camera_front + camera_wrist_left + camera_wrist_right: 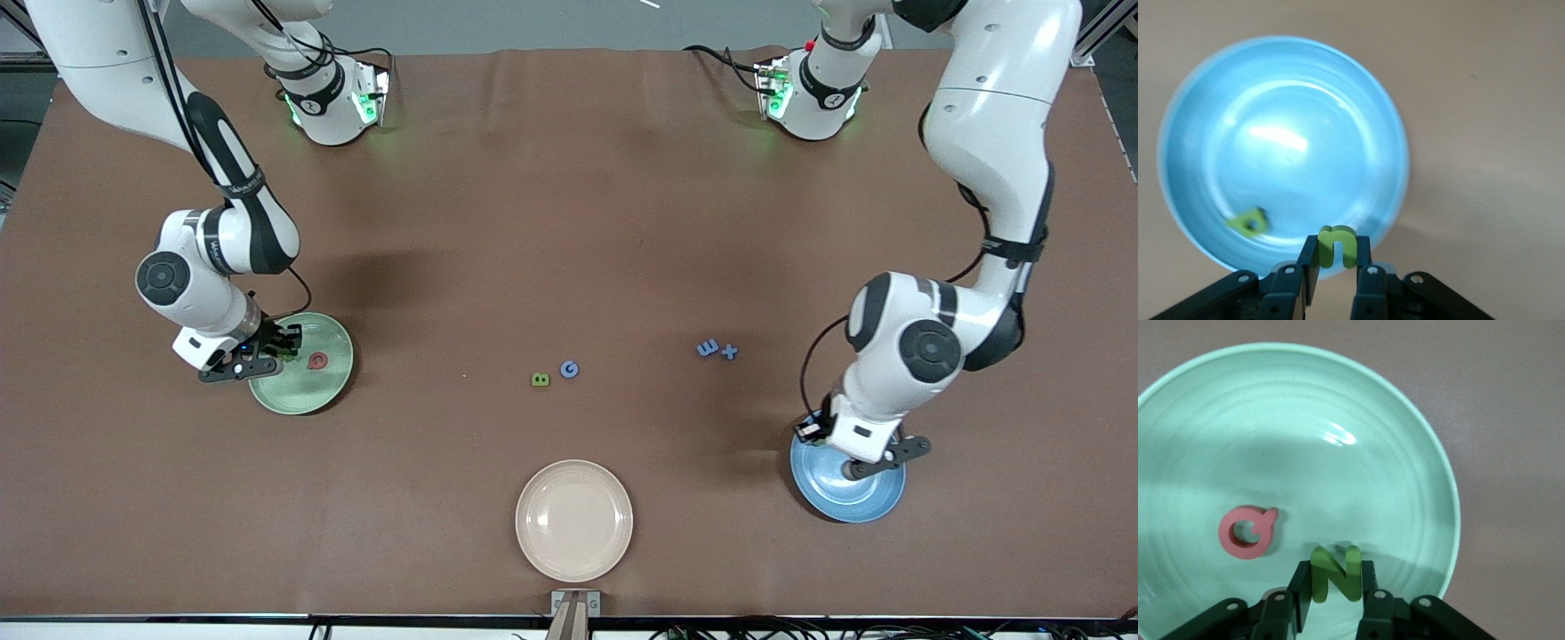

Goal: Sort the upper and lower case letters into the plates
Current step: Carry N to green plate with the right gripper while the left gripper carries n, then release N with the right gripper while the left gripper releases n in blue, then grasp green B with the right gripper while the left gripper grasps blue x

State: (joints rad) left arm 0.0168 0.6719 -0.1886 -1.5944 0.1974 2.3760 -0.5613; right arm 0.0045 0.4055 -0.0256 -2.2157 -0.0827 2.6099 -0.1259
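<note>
My right gripper (1335, 587) is shut on a green N (1335, 577) and holds it just over the mint green plate (1338, 420). A pink-red Q (1246, 531) lies in that plate (311, 391). My left gripper (1337, 259) is shut on a green u (1337, 235) over the rim of the blue plate (1285, 100). A green p (1250, 222) lies in the blue plate (853, 502). On the table's middle lie a green B (540, 380), a blue G (569, 369), a blue m (708, 348) and a blue x (729, 351).
A cream-beige plate (574, 520) stands near the table's front edge, nearer the front camera than the B and G. The mint plate is at the right arm's end of the table, the blue plate at the left arm's end.
</note>
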